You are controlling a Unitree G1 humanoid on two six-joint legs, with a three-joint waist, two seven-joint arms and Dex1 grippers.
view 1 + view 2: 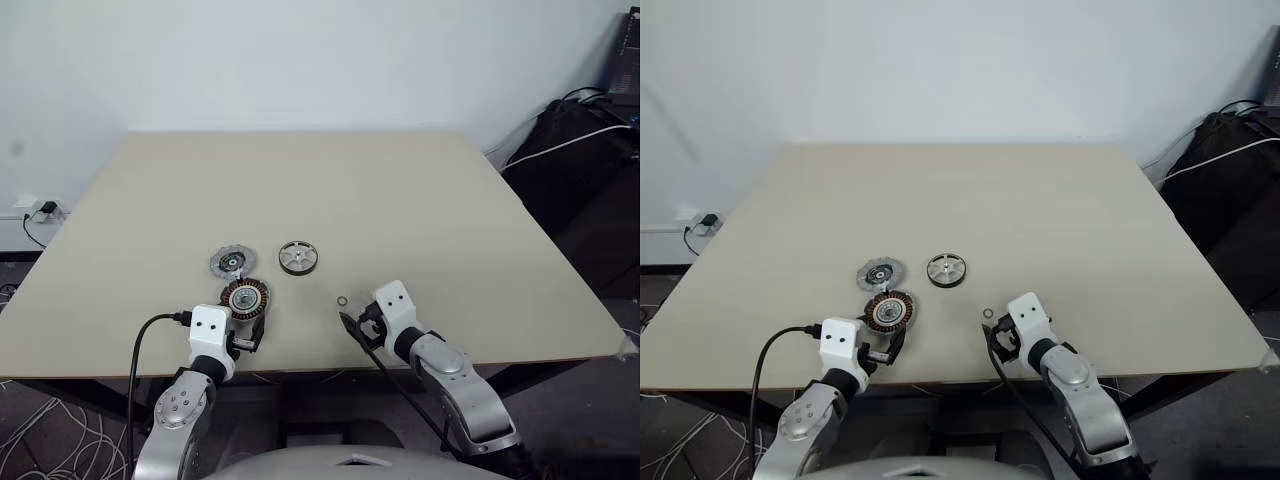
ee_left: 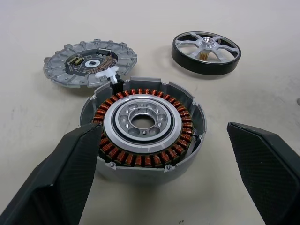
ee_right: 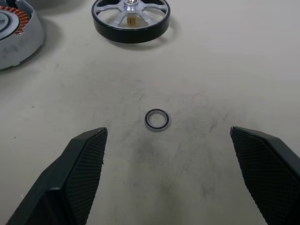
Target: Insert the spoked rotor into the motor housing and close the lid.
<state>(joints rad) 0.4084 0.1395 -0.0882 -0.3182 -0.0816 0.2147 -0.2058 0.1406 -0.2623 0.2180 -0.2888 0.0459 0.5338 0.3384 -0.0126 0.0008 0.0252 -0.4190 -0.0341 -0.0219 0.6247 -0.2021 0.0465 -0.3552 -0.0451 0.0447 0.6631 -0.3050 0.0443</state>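
You have nothing done yet: the spoked rotor (image 1: 298, 257), motor housing (image 1: 245, 296) and lid (image 1: 231, 263) lie separately near the surface's (image 1: 420, 200) front edge. Left hand (image 1: 250, 337) and right hand (image 1: 352, 327) gape apart, unladen.

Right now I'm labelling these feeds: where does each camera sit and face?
Eye views: on the head, looking down over the beige table; both arms, left gripper, right gripper.
Left wrist view: along its black fingers at the copper-wound round motor housing.
Right wrist view: along its fingers at a small metal ring.
Both wrist views share the silver spoked rotor.
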